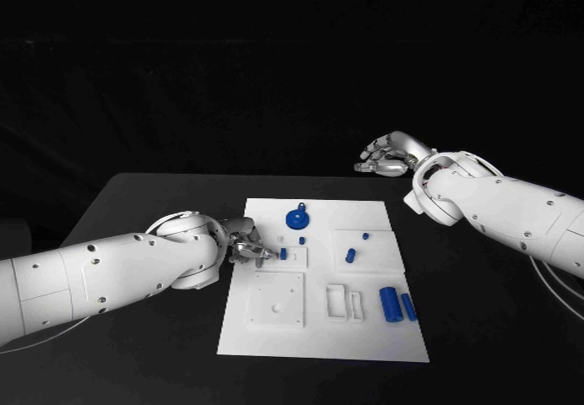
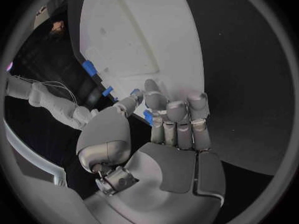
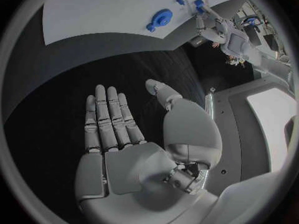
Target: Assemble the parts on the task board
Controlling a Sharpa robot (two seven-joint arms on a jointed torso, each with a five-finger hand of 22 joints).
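Your left robot hand pinches a small blue part at the task board edge. Your right robot hand (fingers spread, holding nothing) hangs above the tabletop.

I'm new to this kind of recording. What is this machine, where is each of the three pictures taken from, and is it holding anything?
It is a robot with two white arms ending in silver hands. The square picture looks down from its head; the two round ones come from cameras at each wrist. On the black table lies a white task board with small blue parts, among them a round blue disc and a blue cylinder. The left hand reaches over the board's edge, its fingers near small blue pieces; whether it holds one is unclear. The right hand hovers empty, fingers spread.
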